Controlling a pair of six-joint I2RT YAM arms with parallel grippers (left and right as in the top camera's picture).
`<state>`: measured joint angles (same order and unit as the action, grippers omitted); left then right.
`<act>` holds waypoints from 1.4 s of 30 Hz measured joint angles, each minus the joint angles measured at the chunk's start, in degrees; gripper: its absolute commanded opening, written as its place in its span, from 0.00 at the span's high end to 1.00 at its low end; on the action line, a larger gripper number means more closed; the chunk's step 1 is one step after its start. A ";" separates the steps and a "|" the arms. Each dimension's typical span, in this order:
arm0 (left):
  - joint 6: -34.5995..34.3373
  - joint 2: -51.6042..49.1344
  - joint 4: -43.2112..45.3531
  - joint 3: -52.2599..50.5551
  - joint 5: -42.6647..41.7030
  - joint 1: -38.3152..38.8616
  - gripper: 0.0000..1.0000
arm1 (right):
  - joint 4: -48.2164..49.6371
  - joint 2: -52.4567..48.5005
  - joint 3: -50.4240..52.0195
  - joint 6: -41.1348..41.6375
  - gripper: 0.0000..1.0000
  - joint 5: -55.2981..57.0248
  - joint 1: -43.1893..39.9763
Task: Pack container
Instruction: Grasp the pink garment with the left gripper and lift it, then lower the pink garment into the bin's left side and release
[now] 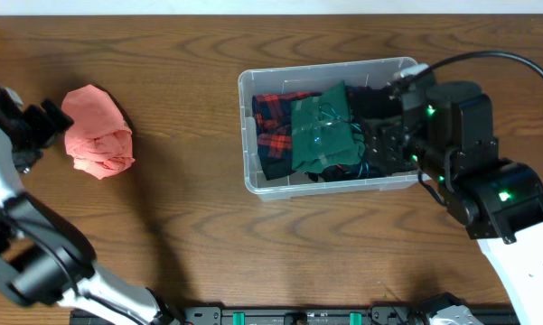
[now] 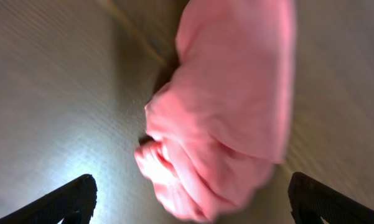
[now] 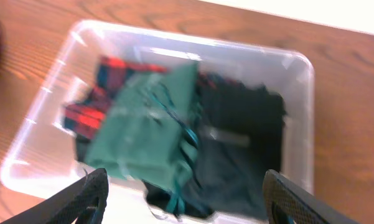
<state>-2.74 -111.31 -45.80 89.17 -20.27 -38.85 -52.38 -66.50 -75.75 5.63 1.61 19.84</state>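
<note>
Shows the left gripper (image 2: 190, 185) released and spread wide, with a crumpled pink cloth (image 2: 230, 106) just ahead of it on the wooden table (image 2: 50, 93). Shows the right gripper (image 3: 183, 180) released as well, the container (image 3: 302, 68) just below it, holding green cloth (image 3: 149, 124), red plaid cloth (image 3: 109, 67) and dark cloth (image 3: 236, 124)

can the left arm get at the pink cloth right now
Probably yes. The crumpled pink fabric bundle lies alone on the bare wooden table, and the left arm's fingers are spread open right beside it, with nothing in between.
</note>
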 measured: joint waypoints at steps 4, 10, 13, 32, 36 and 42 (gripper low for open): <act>3.26 -8.70 0.46 1.11 -4.07 -0.87 0.02 | -2.80 -0.15 0.00 0.00 0.22 2.10 -0.50; 6.34 -14.51 3.48 4.22 -11.39 -0.74 0.02 | -3.30 -0.17 0.02 0.09 0.24 3.17 -0.55; 7.37 -15.80 3.69 4.55 -15.08 -0.50 0.03 | -3.32 -0.17 0.02 0.28 0.26 3.32 -0.55; 8.07 -7.04 -2.71 3.91 -26.23 2.51 0.94 | -3.93 3.72 0.04 1.42 0.28 8.57 -2.12; 6.10 6.27 -3.30 3.98 -26.40 6.67 0.94 | -3.91 8.04 0.04 1.64 0.26 10.25 -4.39; 3.58 22.40 -4.72 4.09 -27.36 18.10 0.94 | -4.44 12.09 0.04 1.64 0.24 11.13 -7.02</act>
<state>0.84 -88.90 -50.52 93.25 -47.64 -20.75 -56.82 -54.41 -75.70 7.27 12.73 12.82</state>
